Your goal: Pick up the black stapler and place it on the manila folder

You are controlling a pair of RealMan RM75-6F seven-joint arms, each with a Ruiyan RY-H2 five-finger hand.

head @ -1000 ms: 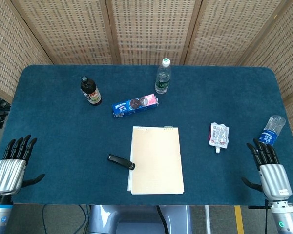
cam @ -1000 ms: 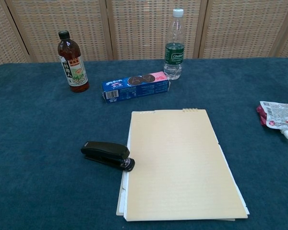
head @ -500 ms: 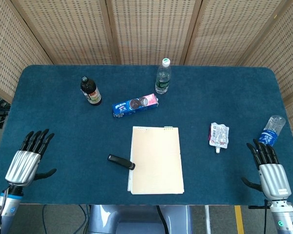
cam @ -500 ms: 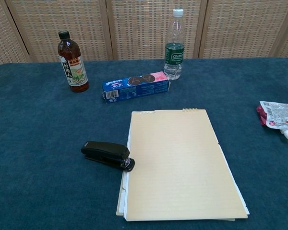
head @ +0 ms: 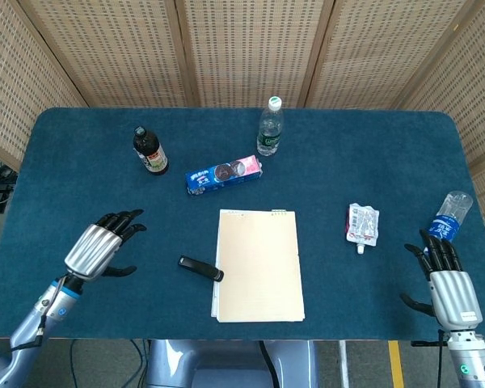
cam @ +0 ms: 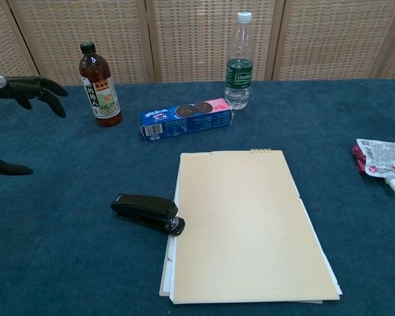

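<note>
The black stapler (head: pixel 200 268) (cam: pixel 147 212) lies flat on the blue table, its right end touching the left edge of the manila folder (head: pixel 259 263) (cam: pixel 247 224). My left hand (head: pixel 101 244) (cam: pixel 16 92) hovers open to the stapler's left, well apart from it, fingers spread and pointing past it toward the cookie box. At the table's front right corner my right hand (head: pixel 446 279) is open and holds nothing; the chest view does not show it.
A dark tea bottle (head: pixel 149 151) (cam: pixel 100 85), a blue cookie box (head: pixel 224 174) (cam: pixel 187 119) and a clear water bottle (head: pixel 269 128) (cam: pixel 238 62) stand behind the folder. A white pouch (head: pixel 362 224) (cam: pixel 380 161) lies at right, and another bottle (head: pixel 450 213) lies near the right edge.
My left hand has moved from the front left corner inward and to the right, toward the stapler, and now shows in the chest view. The right hand has barely moved.
</note>
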